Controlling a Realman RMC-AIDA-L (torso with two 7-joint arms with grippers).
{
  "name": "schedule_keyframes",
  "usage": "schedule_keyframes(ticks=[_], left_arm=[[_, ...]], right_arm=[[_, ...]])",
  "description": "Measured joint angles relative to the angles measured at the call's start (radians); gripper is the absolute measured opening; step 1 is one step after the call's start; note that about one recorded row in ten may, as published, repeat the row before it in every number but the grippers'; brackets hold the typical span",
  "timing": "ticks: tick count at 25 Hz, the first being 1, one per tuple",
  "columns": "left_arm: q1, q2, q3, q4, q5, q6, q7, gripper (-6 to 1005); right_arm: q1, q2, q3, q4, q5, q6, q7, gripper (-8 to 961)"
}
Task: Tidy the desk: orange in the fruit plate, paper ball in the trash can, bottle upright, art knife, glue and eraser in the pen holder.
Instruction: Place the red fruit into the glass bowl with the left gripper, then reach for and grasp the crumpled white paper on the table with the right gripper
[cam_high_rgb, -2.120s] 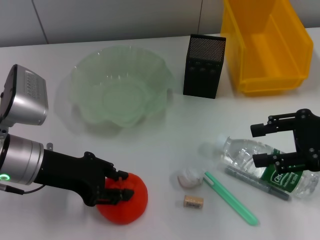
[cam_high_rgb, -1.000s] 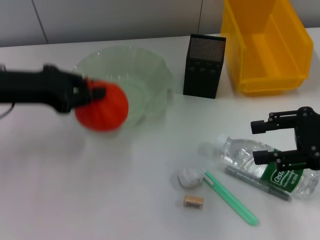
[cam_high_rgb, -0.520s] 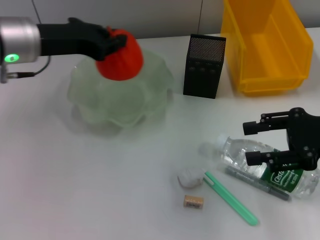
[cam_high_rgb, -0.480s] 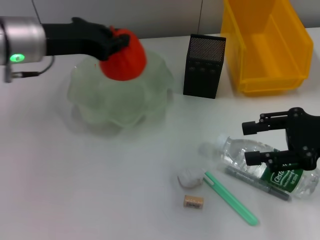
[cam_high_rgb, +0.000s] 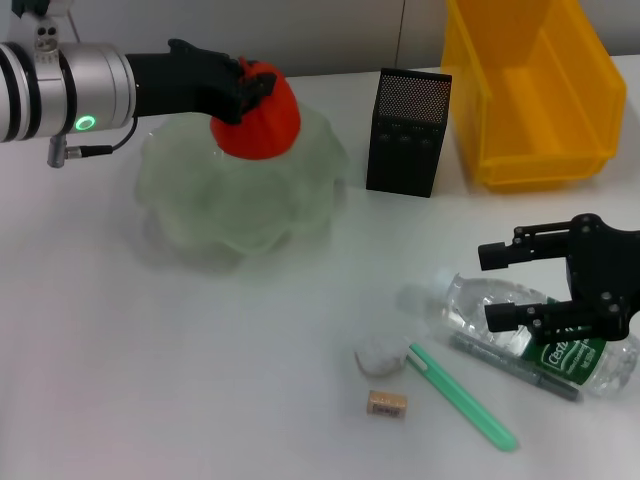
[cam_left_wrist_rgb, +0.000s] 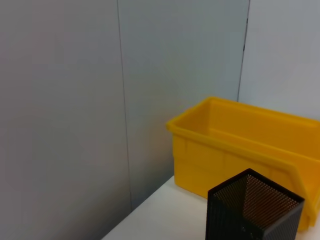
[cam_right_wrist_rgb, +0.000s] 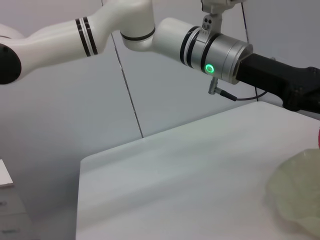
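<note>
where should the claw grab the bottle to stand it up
Grip the bottle across its clear body near the white cap end, coming from above. It lies on its side on the table, cap pointing toward the paper ball, with the right claw open just over it, so that end is nearest and easiest to tip up.

Over the pale green, translucent fruit plate (cam_high_rgb: 235, 195) sat the red-orange orange (cam_high_rgb: 260, 115), held in black fingers. Right of the plate stood the black mesh pen holder (cam_high_rgb: 408, 130), then the bright yellow trash can (cam_high_rgb: 535, 90). Nearer than the plate lay a white paper ball (cam_high_rgb: 378, 354), a tan eraser (cam_high_rgb: 386, 403) and the clear bottle (cam_high_rgb: 530, 335) (green label).
</note>
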Motion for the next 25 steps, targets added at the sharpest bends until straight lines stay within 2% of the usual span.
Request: schedule_keyframes(ticks=[3,6,9,18,20,25], left_arm=[[0.012,-0.001,0.031,-0.006,-0.009,-0.032,0.013,176],[0.012,-0.001,0.031,-0.006,-0.009,-0.032,0.013,276],[0.02,-0.001,0.068,-0.009,-0.011,-0.071,0.014,376],[0.029,0.005,0.049,0.0,-0.024,-0.042,0.016,666],[0.055,0.008,-0.042,0.009,-0.124,0.112,0.087,720],[0.109,0.011,-0.182,-0.033,-0.27,0.372,0.266,848]], right_arm=[[0.0,0.0,0.0,0.001,0.0,0.0,0.0,573],[0.0,0.0,0.0,0.001,0.0,0.0,0.0,571],[-0.005,0.0,0.0,0.001,0.0,0.0,0.0,569],[-0.001,0.0,0.009,-0.011,0.001,0.003,0.025,562],[0.004,0.0,0.008,-0.034,0.001,0.006,0.06,561],[0.032,-0.001,-0.033,-0.172,-0.005,0.006,0.213,557]])
